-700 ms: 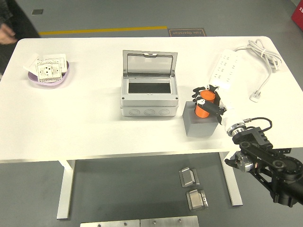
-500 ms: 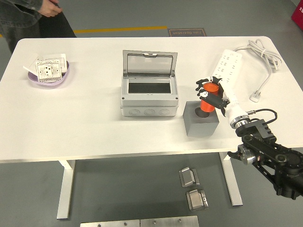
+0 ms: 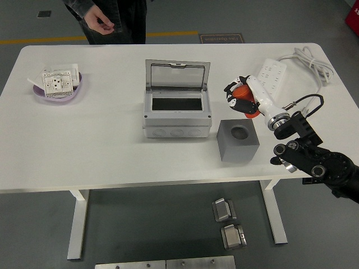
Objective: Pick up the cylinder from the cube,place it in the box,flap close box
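With cylinder [image 3: 245, 104] gripped in right robot hand [image 3: 238, 98], clear of cube [image 3: 238, 139], transport step; next: carry left over box [image 3: 176, 107].

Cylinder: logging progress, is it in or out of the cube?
Out: right hand holds the orange cylinder above the table; the cube socket is empty.

White table [image 3: 112, 151] on grey floor [image 3: 33, 235].

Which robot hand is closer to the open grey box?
The right hand, gripping the orange cylinder, hangs just right of the box. The left hand is not in view.
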Robot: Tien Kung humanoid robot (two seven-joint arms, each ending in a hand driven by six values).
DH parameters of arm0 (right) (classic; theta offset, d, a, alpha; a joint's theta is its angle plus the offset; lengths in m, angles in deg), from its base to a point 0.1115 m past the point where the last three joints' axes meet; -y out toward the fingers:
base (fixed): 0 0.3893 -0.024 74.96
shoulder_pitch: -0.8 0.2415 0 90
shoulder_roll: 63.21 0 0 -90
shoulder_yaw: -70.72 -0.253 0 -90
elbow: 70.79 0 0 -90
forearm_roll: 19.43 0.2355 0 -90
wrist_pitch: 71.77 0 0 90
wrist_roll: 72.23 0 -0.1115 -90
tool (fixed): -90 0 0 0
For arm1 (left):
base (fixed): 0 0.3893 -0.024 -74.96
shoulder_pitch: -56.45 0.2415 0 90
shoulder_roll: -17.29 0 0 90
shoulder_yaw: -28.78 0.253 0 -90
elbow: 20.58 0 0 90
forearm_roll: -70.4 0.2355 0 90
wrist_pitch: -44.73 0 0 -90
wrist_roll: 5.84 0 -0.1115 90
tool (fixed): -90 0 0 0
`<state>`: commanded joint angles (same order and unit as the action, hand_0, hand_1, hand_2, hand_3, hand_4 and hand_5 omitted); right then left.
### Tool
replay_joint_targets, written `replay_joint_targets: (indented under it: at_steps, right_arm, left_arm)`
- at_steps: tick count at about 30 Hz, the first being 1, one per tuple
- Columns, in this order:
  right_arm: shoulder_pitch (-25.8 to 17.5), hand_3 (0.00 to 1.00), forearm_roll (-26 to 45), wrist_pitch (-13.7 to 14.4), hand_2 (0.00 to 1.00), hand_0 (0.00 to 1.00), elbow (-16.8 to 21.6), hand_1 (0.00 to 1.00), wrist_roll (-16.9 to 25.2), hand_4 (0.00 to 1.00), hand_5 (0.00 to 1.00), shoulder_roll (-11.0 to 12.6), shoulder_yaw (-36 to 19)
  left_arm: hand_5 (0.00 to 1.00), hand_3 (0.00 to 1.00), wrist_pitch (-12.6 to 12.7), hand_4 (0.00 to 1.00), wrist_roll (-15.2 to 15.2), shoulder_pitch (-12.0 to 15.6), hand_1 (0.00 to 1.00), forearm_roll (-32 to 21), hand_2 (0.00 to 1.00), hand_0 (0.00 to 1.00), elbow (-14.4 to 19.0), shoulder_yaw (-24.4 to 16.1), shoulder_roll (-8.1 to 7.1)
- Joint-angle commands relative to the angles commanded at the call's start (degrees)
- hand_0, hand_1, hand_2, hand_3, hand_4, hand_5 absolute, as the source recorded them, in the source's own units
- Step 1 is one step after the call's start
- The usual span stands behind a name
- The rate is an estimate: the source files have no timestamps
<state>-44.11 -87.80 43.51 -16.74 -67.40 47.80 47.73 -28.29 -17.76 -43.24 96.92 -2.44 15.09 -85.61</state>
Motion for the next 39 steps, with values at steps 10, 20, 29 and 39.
replay_joint_targets:
  at_steps: [10, 20, 29, 39]
  right_arm:
    - [12.1, 0.208, -5.4, -1.6, 0.211, 0.002, -7.1, 0.071, -7.5, 0.002, 0.002, -5.0, 12.0]
    - [18.1, 0.213, -2.6, -1.9, 0.214, 0.002, -7.4, 0.079, -7.2, 0.002, 0.002, -10.2, 20.1]
    - [19.6, 0.215, -3.0, -4.7, 0.214, 0.002, -7.7, 0.081, -7.1, 0.002, 0.002, -13.5, 20.3]
    - [21.4, 0.226, -4.7, -9.3, 0.221, 0.008, -9.5, 0.088, -8.7, 0.002, 0.002, -17.2, 16.5]
  left_arm:
    - [0.264, 0.685, 0.0, 0.713, -0.1, -0.3, 0.628, -0.2, 0.598, 0.621, 0.0, 0.9, -0.45]
    - [0.266, 0.685, 0.1, 0.713, -0.1, -0.5, 0.628, -0.6, 0.598, 0.621, -0.1, 2.0, -0.88]
    - [0.268, 0.685, 0.1, 0.714, -0.1, -1.0, 0.628, -0.7, 0.598, 0.621, -0.1, 2.9, -0.87]
    - [0.268, 0.685, 0.1, 0.714, -0.1, -1.5, 0.628, -1.1, 0.598, 0.621, -0.1, 4.5, -1.20]
